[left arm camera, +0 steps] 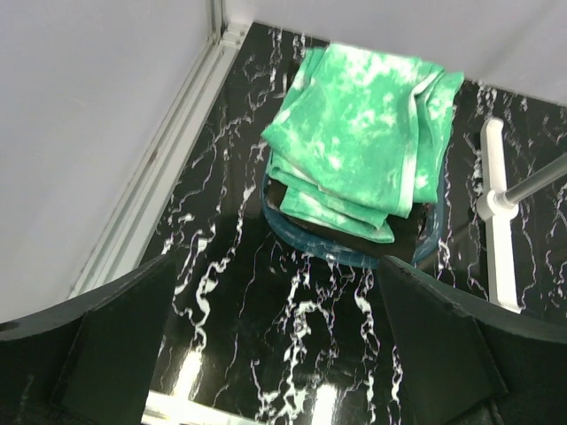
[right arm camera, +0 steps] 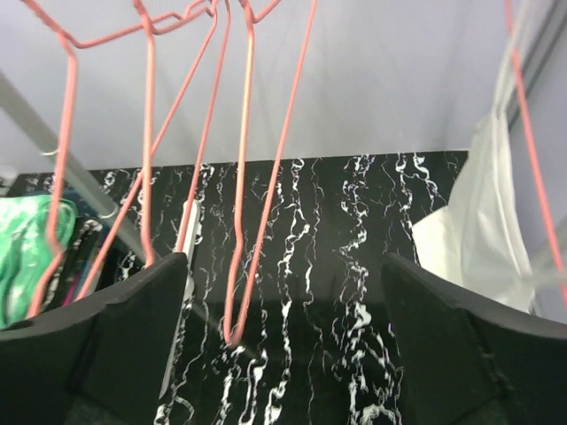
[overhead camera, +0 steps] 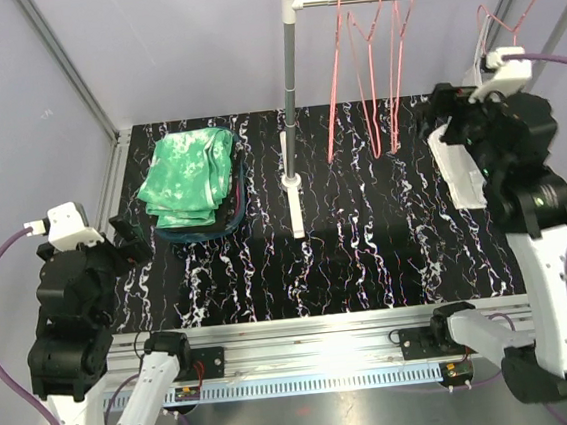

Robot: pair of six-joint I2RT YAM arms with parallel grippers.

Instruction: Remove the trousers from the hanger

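right claw (right arm camera: 283, 266) wide open and empty beside the bare pink hangers (right arm camera: 149, 142), green-and-white trousers (overhead camera: 190, 176) piled back left on the worktop (overhead camera: 368, 255): a careless swing could hook a wire or snag what looks like pale cloth (right arm camera: 483, 230) nearby.

Black glossy surface (overhead camera: 369, 265) with white veins, closed at left and at back by plain pale lilac walls (overhead camera: 178, 52). Aluminium posts (overhead camera: 69, 67) in the corners. Carries near the middle a rack (overhead camera: 290, 91): white foot, grey upright pole, horizontal bar at top going right. Along the near edge, a metal rail (overhead camera: 317, 355), bright with reflected light.
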